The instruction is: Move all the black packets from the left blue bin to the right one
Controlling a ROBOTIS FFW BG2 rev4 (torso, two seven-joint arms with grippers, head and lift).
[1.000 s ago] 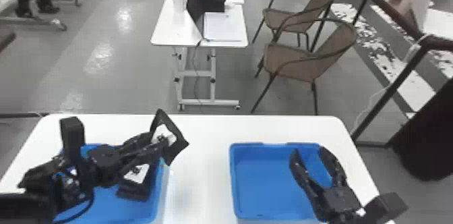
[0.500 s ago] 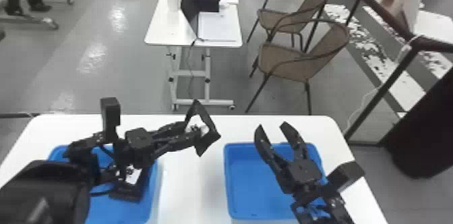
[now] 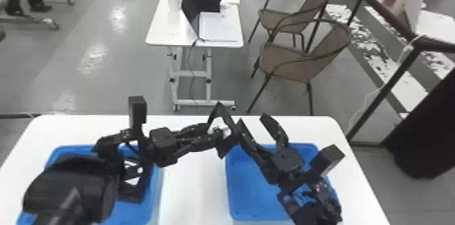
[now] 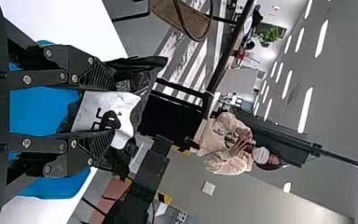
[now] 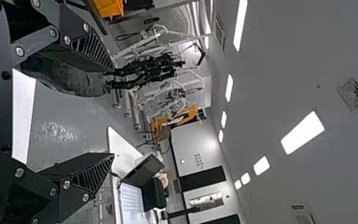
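Observation:
In the head view, my left gripper is above the table between the two bins, shut on a black packet with a white label. The left wrist view has that packet pinched between the fingers of the left gripper. My right gripper stands open over the far side of the right blue bin, one fingertip close beside the held packet. In the right wrist view, the right gripper has a dark surface by one finger. Another black packet lies in the left blue bin, partly behind the left arm.
Both bins stand on a white table. Beyond its far edge are a small white desk with a laptop, and two brown chairs. A dark railing runs at the right.
The left gripper has carried the packet rightward. The right gripper has moved left and away from the robot, closing the gap between the two. The head view has shifted slightly.

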